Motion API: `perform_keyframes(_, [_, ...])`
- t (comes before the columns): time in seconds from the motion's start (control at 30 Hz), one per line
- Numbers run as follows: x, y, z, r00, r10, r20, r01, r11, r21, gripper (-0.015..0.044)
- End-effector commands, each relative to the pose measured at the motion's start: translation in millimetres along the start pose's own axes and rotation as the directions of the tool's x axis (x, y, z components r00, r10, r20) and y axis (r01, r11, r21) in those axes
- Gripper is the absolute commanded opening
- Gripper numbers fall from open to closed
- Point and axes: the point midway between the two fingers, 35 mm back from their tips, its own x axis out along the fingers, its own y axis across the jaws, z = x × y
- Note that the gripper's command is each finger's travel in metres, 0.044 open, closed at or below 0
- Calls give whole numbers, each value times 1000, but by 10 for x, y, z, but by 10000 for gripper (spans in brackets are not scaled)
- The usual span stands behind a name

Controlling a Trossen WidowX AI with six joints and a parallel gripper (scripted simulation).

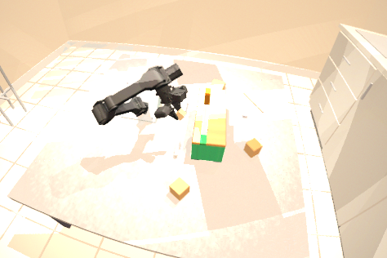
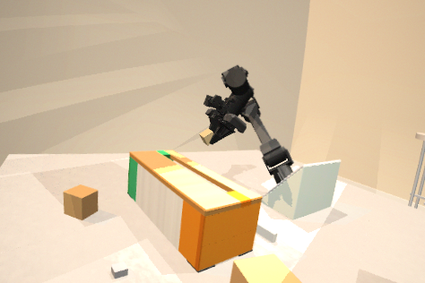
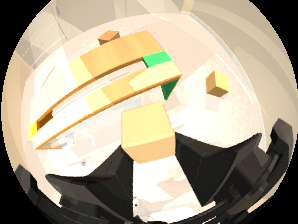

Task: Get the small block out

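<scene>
The small pale wooden block (image 1: 182, 114) (image 2: 206, 136) (image 3: 148, 131) is held in the air between the fingertips. My gripper (image 1: 178, 115) (image 2: 212, 137) (image 3: 150, 138) is shut on it. Both are outside the box, above the table on the arm's side of the box and higher than its top in the exterior view. The box (image 1: 207, 152) (image 2: 229, 237) (image 3: 115, 55) stands upright, with a slotted wooden top, one green end and one orange end. In the wrist view a gap shows between block and box. The shelf inside is hidden.
Larger wooden cubes (image 1: 180, 189) (image 1: 253, 148) (image 2: 81, 201) (image 3: 217, 84) stand around the box. A pale upright panel (image 2: 316, 188) stands near the arm's base. A grey bar (image 2: 267, 232) lies beside the box. A small grey block (image 1: 245, 116) (image 2: 119, 270) lies on the far side.
</scene>
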Motion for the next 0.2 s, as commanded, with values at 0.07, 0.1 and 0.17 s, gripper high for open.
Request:
perform_keyframes(0.07, [-7,-9,15,1000,-2,5,2,1000,-2,0])
perform_keyframes(0.1, [-7,-9,15,1000,-2,5,2,1000,-2,0])
perform_keyframes(0.17, [-7,-9,15,1000,-2,5,2,1000,-2,0])
